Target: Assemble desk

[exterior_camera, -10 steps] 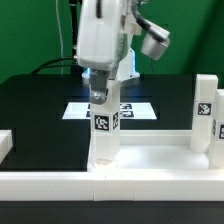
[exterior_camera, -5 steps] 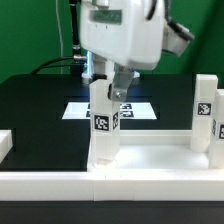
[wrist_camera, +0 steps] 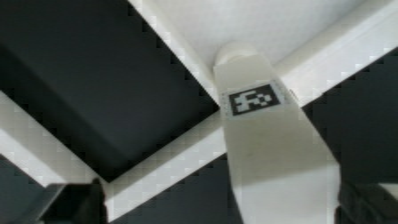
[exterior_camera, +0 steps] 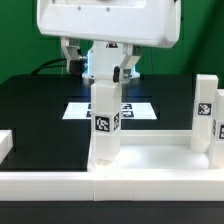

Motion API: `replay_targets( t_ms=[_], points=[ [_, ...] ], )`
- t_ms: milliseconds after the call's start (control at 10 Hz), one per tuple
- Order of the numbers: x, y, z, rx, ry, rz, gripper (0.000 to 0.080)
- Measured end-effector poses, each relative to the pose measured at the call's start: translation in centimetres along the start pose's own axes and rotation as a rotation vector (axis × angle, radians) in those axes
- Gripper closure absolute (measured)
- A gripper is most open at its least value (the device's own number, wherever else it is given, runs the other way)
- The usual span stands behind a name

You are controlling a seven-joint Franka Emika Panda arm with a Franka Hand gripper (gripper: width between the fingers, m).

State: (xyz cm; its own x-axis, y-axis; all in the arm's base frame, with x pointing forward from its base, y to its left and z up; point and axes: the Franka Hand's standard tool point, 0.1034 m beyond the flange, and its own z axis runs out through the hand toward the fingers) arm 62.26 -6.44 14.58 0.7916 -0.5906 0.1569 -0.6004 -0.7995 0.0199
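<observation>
Hand (exterior_camera: 103,62) now spread wide above the upright leg (exterior_camera: 105,120), having risen and swung toward camera; leg stands free in the desk top (exterior_camera: 150,160), twelve o'clock of its near rim; seemingly seated.

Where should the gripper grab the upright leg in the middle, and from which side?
Grip the middle leg near its top, above the tag, coming straight down. It stands upright in the desk top, and the open gripper already hangs just above it, fingers either side.
</observation>
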Motion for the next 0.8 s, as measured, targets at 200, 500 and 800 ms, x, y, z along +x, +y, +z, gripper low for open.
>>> replay_targets(
  t_ms=[200, 500, 800],
  points=[
    [0.1, -0.1, -0.1, 0.009, -0.004, -0.044, 0.0150],
    [0.7, -1.0, -2.4, 0.133, -0.046, -0.022, 0.0150],
    [0.1, -2.0, -1.1, 0.115, -0.042, -0.024, 0.0150]
  ],
)
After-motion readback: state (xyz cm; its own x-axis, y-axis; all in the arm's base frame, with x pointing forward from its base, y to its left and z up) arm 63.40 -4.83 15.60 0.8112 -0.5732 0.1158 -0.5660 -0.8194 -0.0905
